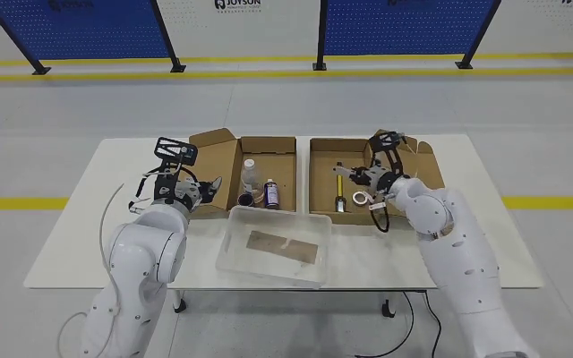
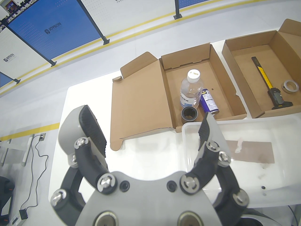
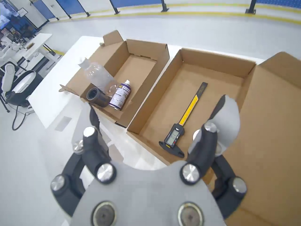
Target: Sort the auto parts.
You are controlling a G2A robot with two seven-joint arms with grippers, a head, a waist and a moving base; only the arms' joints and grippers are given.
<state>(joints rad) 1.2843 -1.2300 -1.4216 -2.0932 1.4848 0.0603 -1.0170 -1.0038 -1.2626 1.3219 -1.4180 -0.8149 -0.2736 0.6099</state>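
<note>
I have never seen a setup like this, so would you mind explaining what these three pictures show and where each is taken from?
This is a two-armed robot working at a white table. The wide picture looks down from a camera above its arms. The other two come from cameras on its wrists, so each shows that arm's own pincer up close. The left pincer and the right pincer are both open and hold nothing. Two open cardboard boxes sit on the table. The left box holds a clear bottle, a blue spray can and a black ring. The right box holds a caliper and a silver ring. In front of them sits a clear tray, with a brown sheet showing at its bottom.
</note>
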